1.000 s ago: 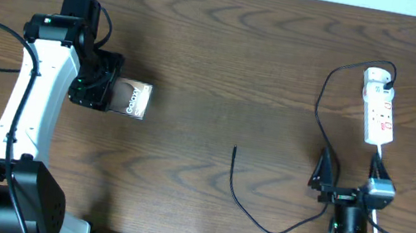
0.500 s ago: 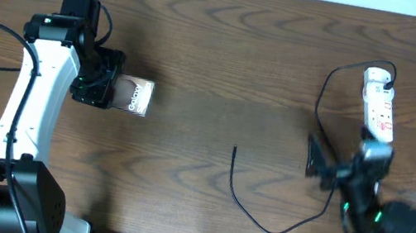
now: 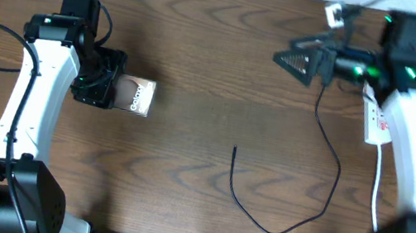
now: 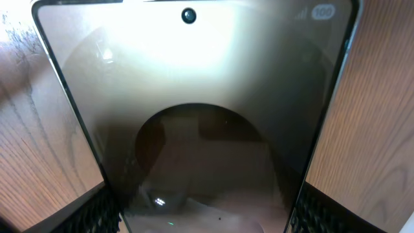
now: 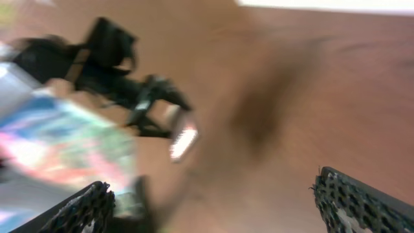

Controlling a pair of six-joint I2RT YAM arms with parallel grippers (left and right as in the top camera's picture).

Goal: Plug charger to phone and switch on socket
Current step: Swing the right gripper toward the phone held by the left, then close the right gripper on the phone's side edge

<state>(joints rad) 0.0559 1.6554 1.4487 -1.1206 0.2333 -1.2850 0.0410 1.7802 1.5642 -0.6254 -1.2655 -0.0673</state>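
**A:** What do we have closest to our edge of the table?

**B:** The charger. Its thin black cable sags lowest near the front, between our two arms. The small tip lies bare on the wood around mid-table, touching nothing. The other run climbs up the right side and passes under our right arm.

**A:** And the phone?

**B:** Further back, on the left, "Galaxy" lettering up, well apart from the cable tip. Our left gripper is clamped on its left end. In the left wrist view the black fingers press on both long edges, and the glossy face fills the space between them. It is lifted off the wood.

**A:** The socket?

**B:** On the right, further back again. Our right arm covers most of it, so only a white stretch with red markings shows. The switch is hidden. Its thick white cord runs toward us.

**A:** Farthest of all?

**B:** Our right gripper, near the back edge and pointing left. Its jaws are spread wide with nothing between them. The right wrist view is too blurred to add more.
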